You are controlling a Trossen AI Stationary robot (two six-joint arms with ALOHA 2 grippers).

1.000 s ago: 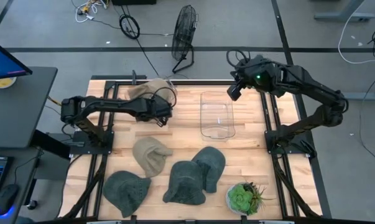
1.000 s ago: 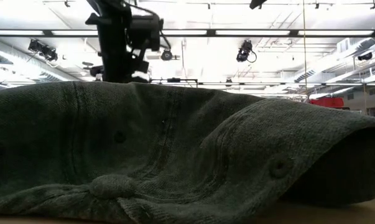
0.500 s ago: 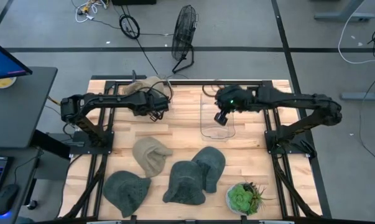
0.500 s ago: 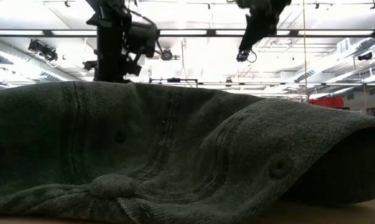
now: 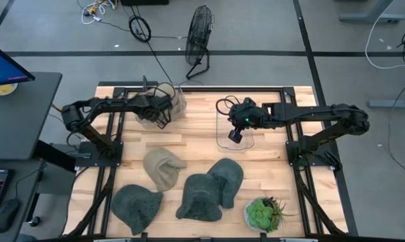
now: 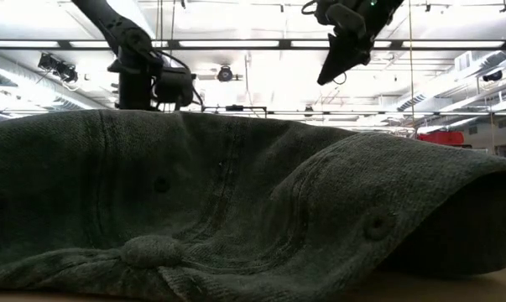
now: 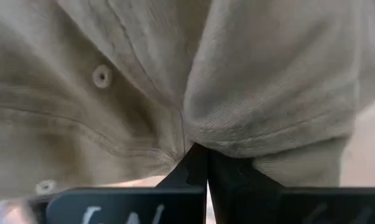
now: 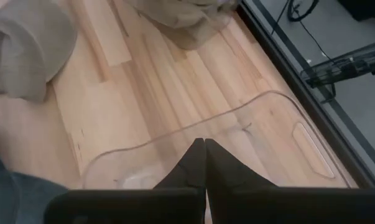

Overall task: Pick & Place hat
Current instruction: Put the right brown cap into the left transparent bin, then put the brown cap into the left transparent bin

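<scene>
A tan hat [image 5: 167,101] sits bunched near the table's far edge, left of the middle. My left gripper [image 5: 156,111] is at its near-left side, shut on its cloth [image 7: 175,81]. A clear plastic bin [image 5: 223,114] stands on the table right of it. My right gripper [image 5: 234,134] hovers over the bin's near part, shut and empty; the right wrist view shows its fingertips [image 8: 204,149] above the bin's rim [image 8: 262,102]. Another tan hat [image 5: 163,168] and three green hats [image 5: 201,196] lie near the front edge. My left gripper pinches a fold of the tan hat's crown [image 7: 196,134] between its two fingers, beside a seam and an eyelet [image 7: 101,76]. The fingers come steeply down from the table's left side. The cloth bulges on both sides of the fingertips. I cannot tell whether the hat is lifted clear.
A green hat [image 6: 236,210] fills the low view's foreground, with both arms above it. A potted succulent [image 5: 262,214] stands at the near right corner. Bare wood lies between the bin and the hats in front. A fan [image 5: 199,37] stands on the floor beyond the table.
My right gripper has swung from near the table's far edge toward the left and near, coming over the clear bin. My left gripper has drawn toward the table's left edge and a little farther back, holding the tan hat, which now looks more bunched.
</scene>
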